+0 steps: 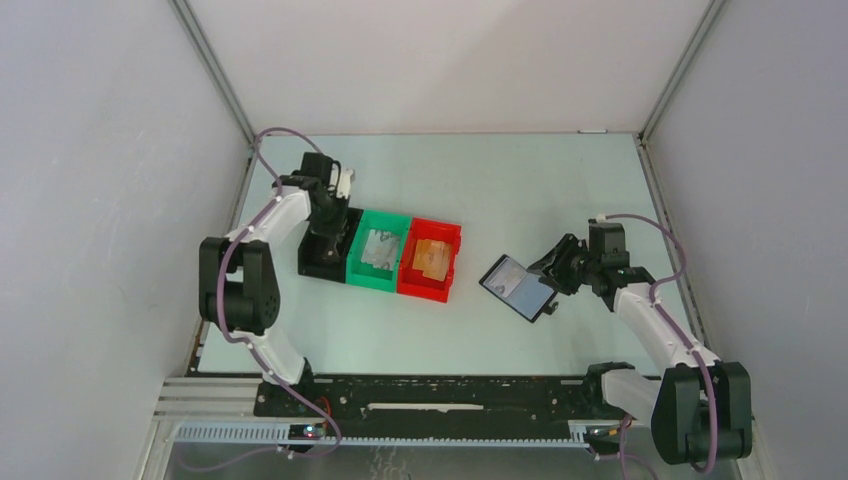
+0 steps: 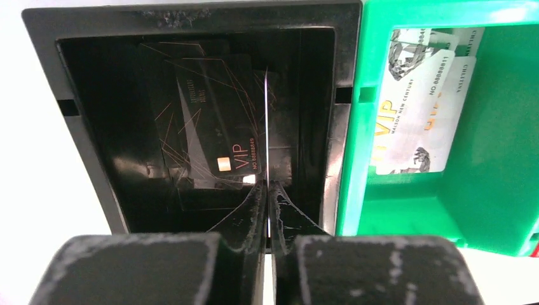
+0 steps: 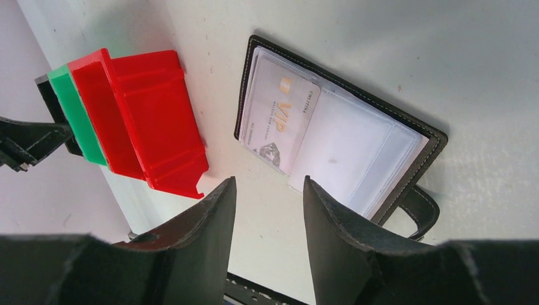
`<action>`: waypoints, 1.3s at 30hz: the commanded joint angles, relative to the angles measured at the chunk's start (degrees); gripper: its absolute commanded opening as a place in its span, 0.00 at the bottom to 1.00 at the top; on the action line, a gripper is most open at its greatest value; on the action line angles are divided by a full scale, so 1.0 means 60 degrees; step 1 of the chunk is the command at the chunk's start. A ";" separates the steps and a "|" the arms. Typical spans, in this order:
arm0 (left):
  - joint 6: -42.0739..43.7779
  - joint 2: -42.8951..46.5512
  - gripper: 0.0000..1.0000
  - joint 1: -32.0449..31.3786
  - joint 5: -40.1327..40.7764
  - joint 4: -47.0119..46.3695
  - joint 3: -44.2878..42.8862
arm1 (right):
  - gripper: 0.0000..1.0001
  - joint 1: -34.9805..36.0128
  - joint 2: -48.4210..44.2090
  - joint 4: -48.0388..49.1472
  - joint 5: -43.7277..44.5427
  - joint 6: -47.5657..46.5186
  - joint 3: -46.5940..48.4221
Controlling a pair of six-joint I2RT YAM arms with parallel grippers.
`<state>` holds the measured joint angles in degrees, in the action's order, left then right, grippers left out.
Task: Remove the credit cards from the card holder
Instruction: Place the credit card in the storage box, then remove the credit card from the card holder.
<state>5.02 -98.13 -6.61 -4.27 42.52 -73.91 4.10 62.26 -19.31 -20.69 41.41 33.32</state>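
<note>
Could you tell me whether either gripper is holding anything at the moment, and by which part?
The left gripper pinches a credit card, seen edge-on, by its near end above the black bin. The right gripper is open and holds nothing.

Three bins are set touching in a row left of centre in the top view: a black bin, a green bin and a red bin. The black bin's mouth is taken up by the left end effector and a card pinched edge-on. A strip of bare counter is left between the red bin and the wallet. Just right of the wallet, room is taken by the right end effector, fingers parted. The counter is closed in by walls at left, right and top.
</note>
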 commanded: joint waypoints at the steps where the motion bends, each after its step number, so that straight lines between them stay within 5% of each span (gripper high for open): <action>1: 0.0066 -0.0100 0.12 0.0050 0.0254 -0.0267 0.0058 | 0.52 -0.0039 -0.0303 -0.0183 0.0041 -0.0180 0.0350; 8: -0.0337 0.0227 0.24 0.0054 0.1274 0.0216 -0.0246 | 0.52 0.0059 -0.0488 -0.0337 0.0199 -0.0086 0.0350; 15: -0.1563 0.1587 0.24 -0.0101 0.1817 0.0679 -0.1057 | 0.52 0.0252 -0.0633 -0.0399 0.0374 0.0037 0.0350; 21: -0.2418 0.2804 0.27 -0.1833 0.0920 -0.0151 -0.1269 | 0.52 0.0500 -0.0544 -0.0324 0.0664 0.0260 0.0324; 29: -0.3284 0.0998 0.27 -0.4807 -0.1631 -0.0992 -0.2279 | 0.47 0.0853 0.0165 0.0258 0.0727 0.0725 0.0146; 39: -0.4354 -0.1452 0.27 -0.6380 -0.3572 -0.2529 -0.3305 | 0.29 0.0870 0.1253 0.1338 0.0643 0.1111 0.0042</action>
<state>-16.64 -104.44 -43.53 -19.11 33.01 -88.66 9.06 67.79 -16.60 -16.45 45.95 33.32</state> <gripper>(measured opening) 0.272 0.313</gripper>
